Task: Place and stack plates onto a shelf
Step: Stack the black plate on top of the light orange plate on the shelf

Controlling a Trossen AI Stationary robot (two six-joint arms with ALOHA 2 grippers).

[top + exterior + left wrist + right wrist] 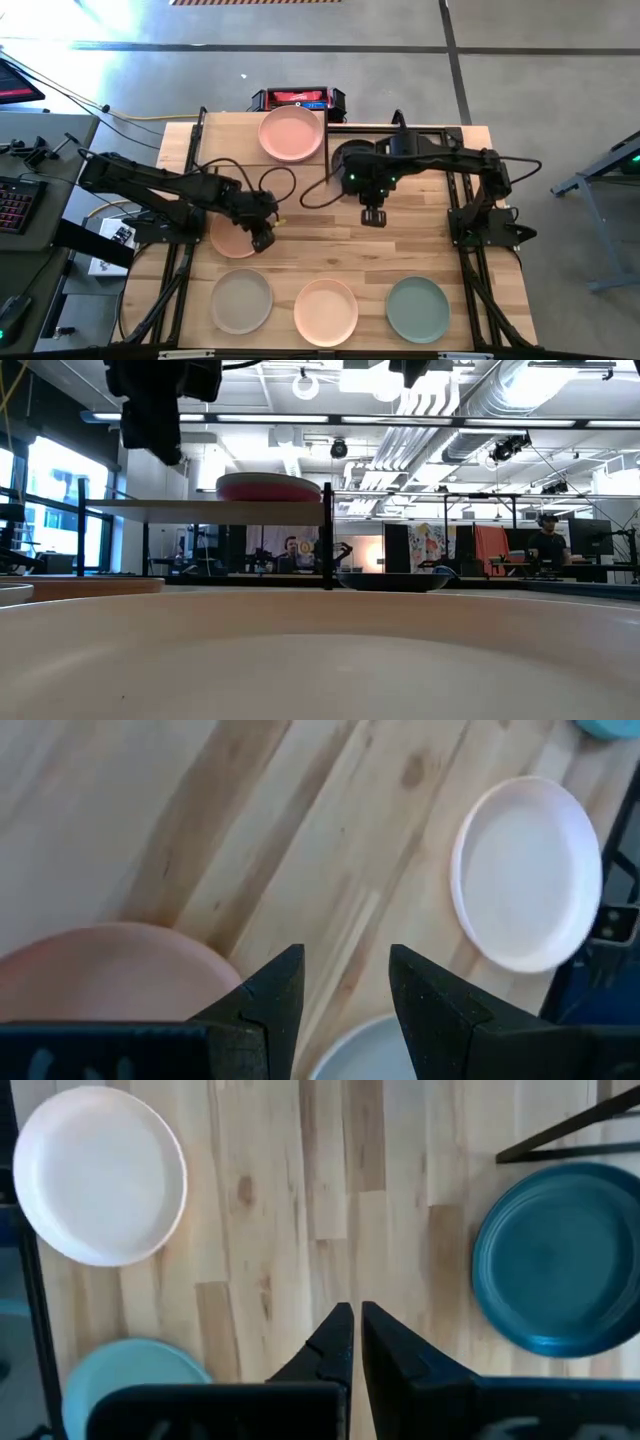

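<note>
A salmon plate (291, 133) rests on the right end of the raised wooden shelf (225, 135); the low view shows this plate (268, 487) on the shelf board (200, 507). My left gripper (262, 238) (345, 985) is open and raised above the right rim of a peach plate (230, 240) (110, 970) lying flat on the table. My right gripper (373, 216) (352, 1330) is shut and hangs over bare planks at mid-table. Three plates lie along the near edge: beige-grey (241, 300), peach (325, 311), sage (417, 309).
A dark plate (555, 1260) lies by the black shelf legs (560, 1140), hidden under my right arm in the high view. A red and black box (298, 98) sits beyond the table's far edge. Bare planks lie between the two grippers. People sit far behind in the room.
</note>
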